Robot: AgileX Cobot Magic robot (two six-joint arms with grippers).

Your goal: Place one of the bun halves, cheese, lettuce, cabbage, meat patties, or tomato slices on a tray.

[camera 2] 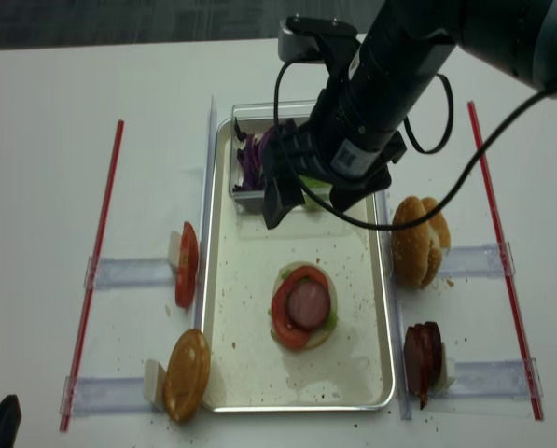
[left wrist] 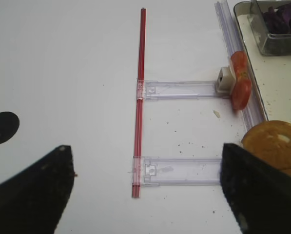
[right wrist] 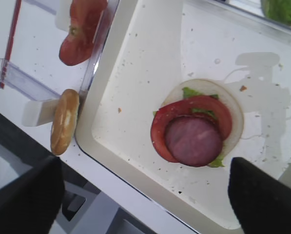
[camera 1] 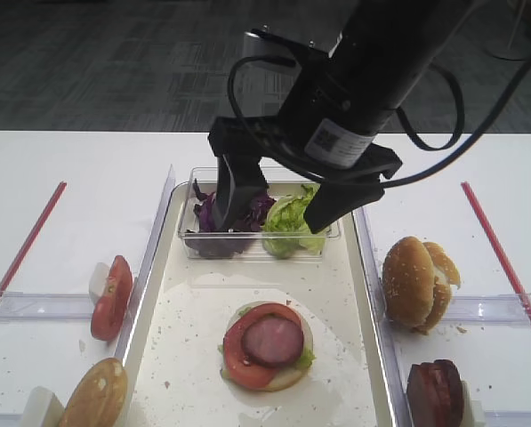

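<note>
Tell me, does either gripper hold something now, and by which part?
Nothing is held. The right gripper hangs open above the tray; the left gripper is open and empty too.

Patty [camera 1: 273, 340] atop tomato slice [camera 1: 238, 349], mid-tray [camera 1: 336, 285].

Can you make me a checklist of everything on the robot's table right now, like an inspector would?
Surface: white table, crumbs scattered.
Tray: holds a stack with a meat patty on a tomato slice, lettuce under it.
Clear tub: cabbage and lettuce inside.
Left of tray: tomato slices, bun half, standing on edge.
Right of tray: bun halves, meat patties.
Clutter: red strips, clear holder rails.
Right gripper: open, empty, above the tub.
Left gripper: open, empty, over bare table.
Cables: black loops on the right arm.
Surroundings: dark floor.
</note>
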